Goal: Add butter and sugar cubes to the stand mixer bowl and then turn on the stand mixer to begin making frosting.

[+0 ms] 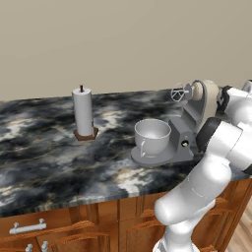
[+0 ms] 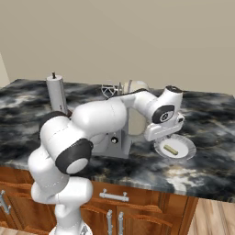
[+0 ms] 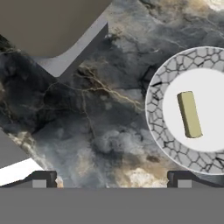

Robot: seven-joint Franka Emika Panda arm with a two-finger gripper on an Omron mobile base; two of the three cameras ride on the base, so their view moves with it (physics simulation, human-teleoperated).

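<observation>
From the left base view you've got the stand mixer (image 1: 189, 123) sitting on the dark marbled surface (image 1: 44, 157), head tilted back with the whisk (image 1: 179, 93) up in the air. The stand mixer bowl (image 1: 152, 136) sits on the mixer's flat base, handle facing the front edge, and it looks empty from here. A paper-towel roll (image 1: 83, 111) stands upright well off to the left of it.

Over in the right base view, your arm reaches across in front of the mixer, and the hand hangs at the far left rim of a round plate (image 2: 185, 148). The butter (image 2: 171, 149) lies flat on that plate, to the right of the mixer.

Down the hand view, the jaws (image 3: 112, 179) are spread wide with nothing between them, both tips over bare surface. The plate's crackle-pattern rim is off to the right, the butter stick resting in its white middle. The mixer's grey base corner shows top left. Can't spot any sugar cube.
</observation>
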